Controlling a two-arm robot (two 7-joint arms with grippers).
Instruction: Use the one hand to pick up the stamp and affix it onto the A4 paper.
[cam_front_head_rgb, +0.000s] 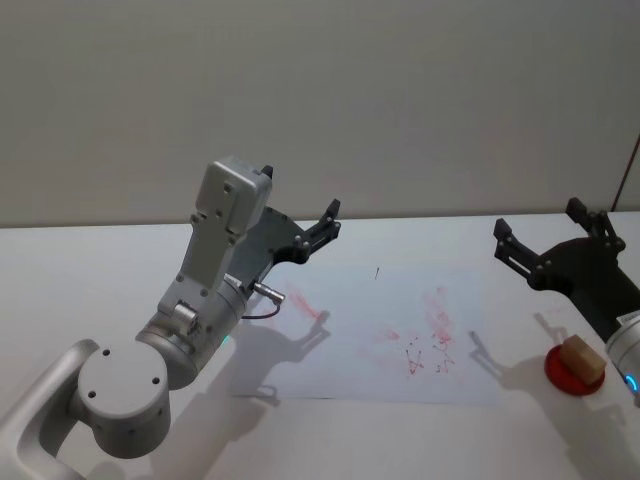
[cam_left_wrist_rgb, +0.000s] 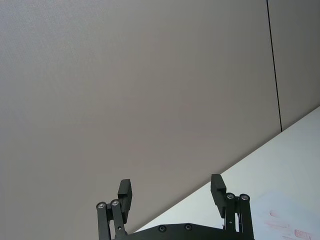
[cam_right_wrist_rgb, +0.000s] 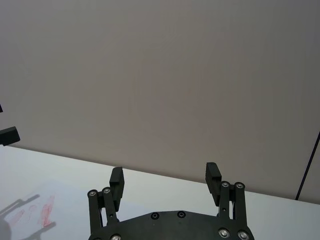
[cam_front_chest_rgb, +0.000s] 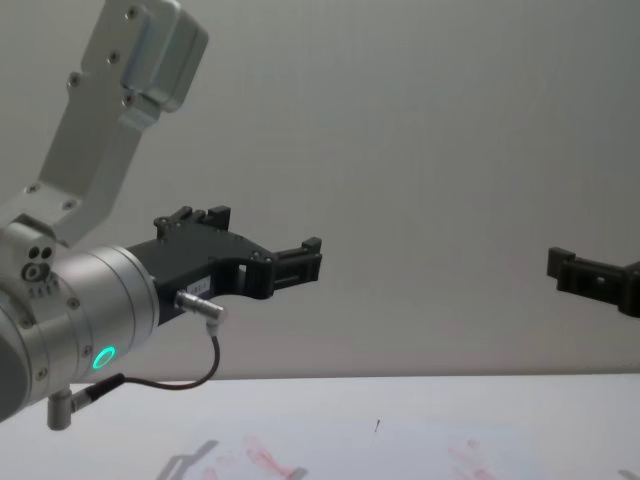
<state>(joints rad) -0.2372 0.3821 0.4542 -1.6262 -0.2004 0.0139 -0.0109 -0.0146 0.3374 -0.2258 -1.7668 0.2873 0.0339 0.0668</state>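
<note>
The desk (cam_front_head_rgb: 120, 270) is carrying the paper (cam_front_head_rgb: 350, 300) across the middle of the head view, and the left gripper (cam_left_wrist_rgb: 170, 182) is hovering raised by the sheet's upper left corner, fingers (cam_left_wrist_rgb: 125, 192) spread apart. The right gripper (cam_front_head_rgb: 537, 222) is hanging at the frame's right edge, fingers likewise apart and aiming upper left. That is leaving the stamp (cam_front_head_rgb: 582, 358) on its red pad (cam_front_head_rgb: 558, 375) at lower right, below and behind them, far nearer this arm.
</note>
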